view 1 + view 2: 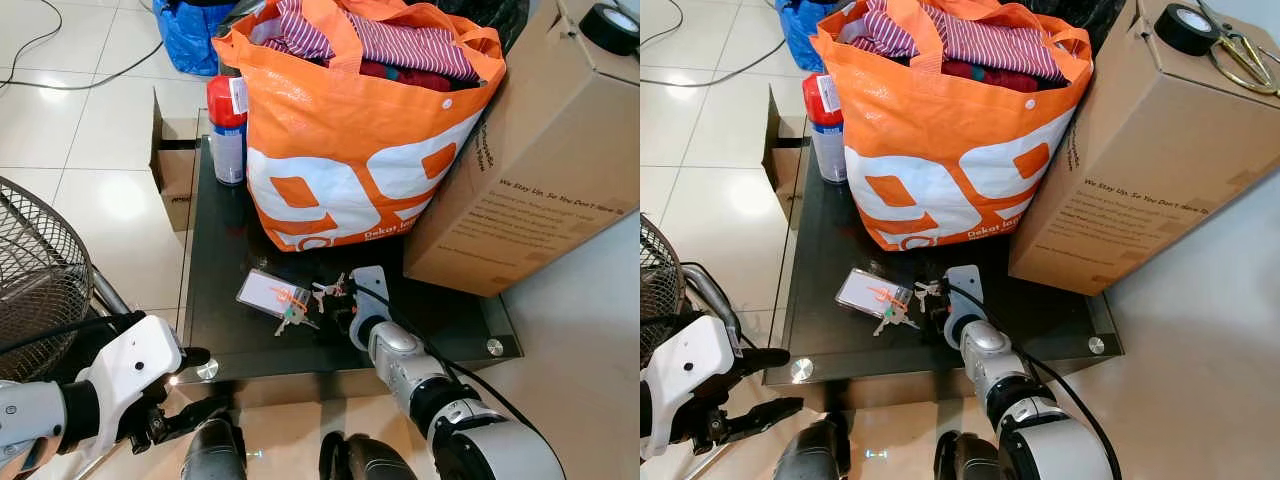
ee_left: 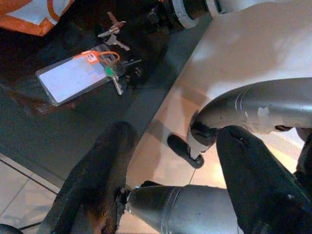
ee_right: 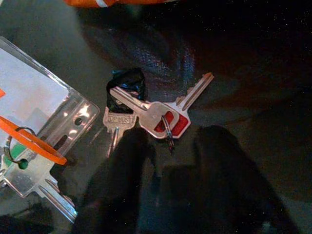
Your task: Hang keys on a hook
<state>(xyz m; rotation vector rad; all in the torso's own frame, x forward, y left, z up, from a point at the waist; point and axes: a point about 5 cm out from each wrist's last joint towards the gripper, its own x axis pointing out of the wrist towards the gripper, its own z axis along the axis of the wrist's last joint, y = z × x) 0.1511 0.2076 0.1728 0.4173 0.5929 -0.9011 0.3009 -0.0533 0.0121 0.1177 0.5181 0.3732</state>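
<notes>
White floor tiles (image 1: 90, 120) surround a low black glass bench (image 1: 215, 250). On the far part of the bench stands an orange bag (image 1: 350, 150) stuffed with striped clothes (image 1: 400, 40), with a red-capped spray can (image 1: 228, 130) just to its left and a big cardboard box (image 1: 540, 170) leaning in on its right. A roll of black tape (image 1: 1188, 27) and scissors (image 1: 1245, 55) lie on top of the box. Further off, a blue bag (image 1: 190, 35) sits on the floor, and a small open carton (image 1: 170, 160) stands left of the bench. A wire fan guard (image 1: 35, 270) fills the near left.

The keys (image 3: 156, 117) lie flat on the glass near the front edge, just right of a clear card holder (image 1: 268, 292) with an orange loop (image 3: 34, 141) and more keys on a green-tagged ring. In the right wrist view two of the keys, one with a red head, cross over each other beside a scrap of black tape.

The right gripper (image 3: 170, 161) is down at the bench, its fingers (image 3: 122, 165) narrowly parted on either side of the key ring and just short of the red-headed key, holding nothing. The left gripper (image 1: 205, 385) hovers off the near left corner of the bench, fingers spread wide and empty, above the floor and the robot's own legs (image 1: 215, 450).
</notes>
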